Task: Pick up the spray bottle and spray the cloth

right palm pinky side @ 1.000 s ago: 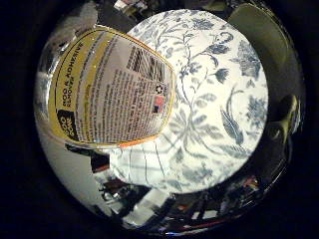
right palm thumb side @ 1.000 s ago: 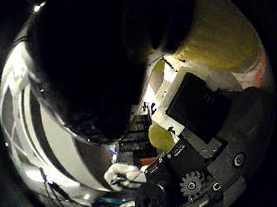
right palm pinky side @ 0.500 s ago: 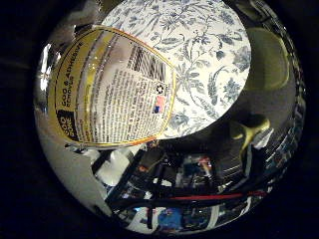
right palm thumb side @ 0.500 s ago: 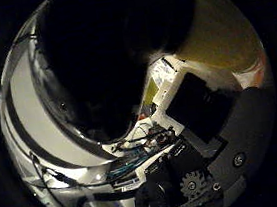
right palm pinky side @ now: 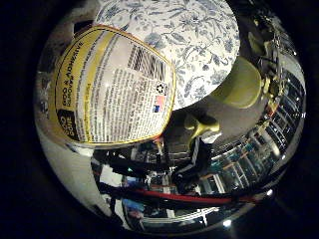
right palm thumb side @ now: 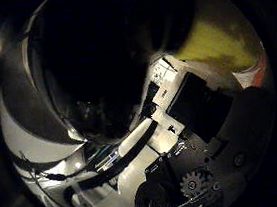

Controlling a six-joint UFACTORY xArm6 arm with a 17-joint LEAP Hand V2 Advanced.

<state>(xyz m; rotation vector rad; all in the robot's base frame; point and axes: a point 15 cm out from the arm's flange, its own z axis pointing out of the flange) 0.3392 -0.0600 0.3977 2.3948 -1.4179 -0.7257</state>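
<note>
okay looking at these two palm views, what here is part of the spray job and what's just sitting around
Part of the job:
spray bottle, close to the palm
floral cloth
hand

Just sitting around:
yellow-green object beside the cloth
shelves in the background

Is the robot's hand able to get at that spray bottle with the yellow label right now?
Probably yes: the spray bottle fills much of the palm view, so it sits right against the hand, with nothing between them. The blue-flowered cloth lies beyond it.

Spray bottle [right palm pinky side: 112,92] nozzle unseen; robot hand [right palm thumb side: 191,127] grip perhaps hidden.
</note>
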